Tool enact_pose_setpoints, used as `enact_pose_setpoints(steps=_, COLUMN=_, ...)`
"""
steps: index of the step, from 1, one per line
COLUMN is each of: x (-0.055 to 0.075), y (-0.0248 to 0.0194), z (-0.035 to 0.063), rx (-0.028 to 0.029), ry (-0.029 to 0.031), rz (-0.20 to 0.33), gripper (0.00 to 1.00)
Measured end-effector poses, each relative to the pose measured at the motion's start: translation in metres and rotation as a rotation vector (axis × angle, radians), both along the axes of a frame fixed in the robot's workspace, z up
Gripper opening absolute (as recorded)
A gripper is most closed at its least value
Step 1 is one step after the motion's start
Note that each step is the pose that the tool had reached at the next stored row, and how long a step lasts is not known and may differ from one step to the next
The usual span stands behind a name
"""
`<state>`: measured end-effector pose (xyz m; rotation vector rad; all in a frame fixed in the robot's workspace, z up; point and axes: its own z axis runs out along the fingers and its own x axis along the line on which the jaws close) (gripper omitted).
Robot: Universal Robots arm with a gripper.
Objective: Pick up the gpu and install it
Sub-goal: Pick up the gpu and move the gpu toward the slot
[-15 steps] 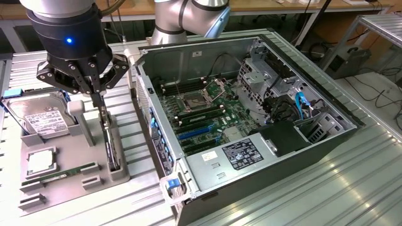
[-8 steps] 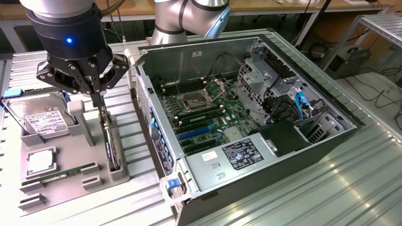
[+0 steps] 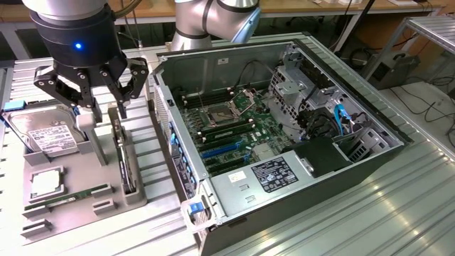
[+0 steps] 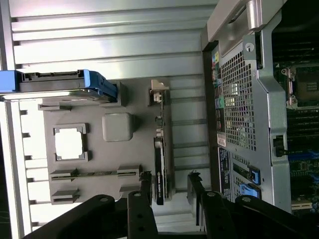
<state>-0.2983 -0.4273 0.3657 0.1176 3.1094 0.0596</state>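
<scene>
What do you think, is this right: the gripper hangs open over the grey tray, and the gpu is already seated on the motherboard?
No. The exterior view shows the gpu standing on edge in a slot of the grey tray, not seated on the motherboard. The gripper does hang open over the tray.

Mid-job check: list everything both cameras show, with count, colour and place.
gpu: 1, black, on edge in the tray slot nearest the case
hard drive: 1, silver, white label, propped in the tray
processor chip: 1, silver, flat in the tray
memory stick: 1, green, in the tray beside the chip
tray: 1, grey, exterior view's left
computer case: 1, grey, open, beside the tray
motherboard: 1, green, inside the case
table: 1, silver, slatted, under everything
gripper: 1, black, open, over the gpu
arm: 1, grey, behind the case
</scene>
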Motion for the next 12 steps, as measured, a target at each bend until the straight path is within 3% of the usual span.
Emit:
enact_pose_setpoints(steps=4, x=0.000, y=0.0000, z=-0.0035, rx=-0.0030, ry=-0.0007, rz=0.000, gripper=0.42)
enact_pose_setpoints(steps=12, x=-0.001, y=-0.0018, z=-0.0219, rx=-0.0030, ry=-0.0009, rz=0.000, gripper=0.42)
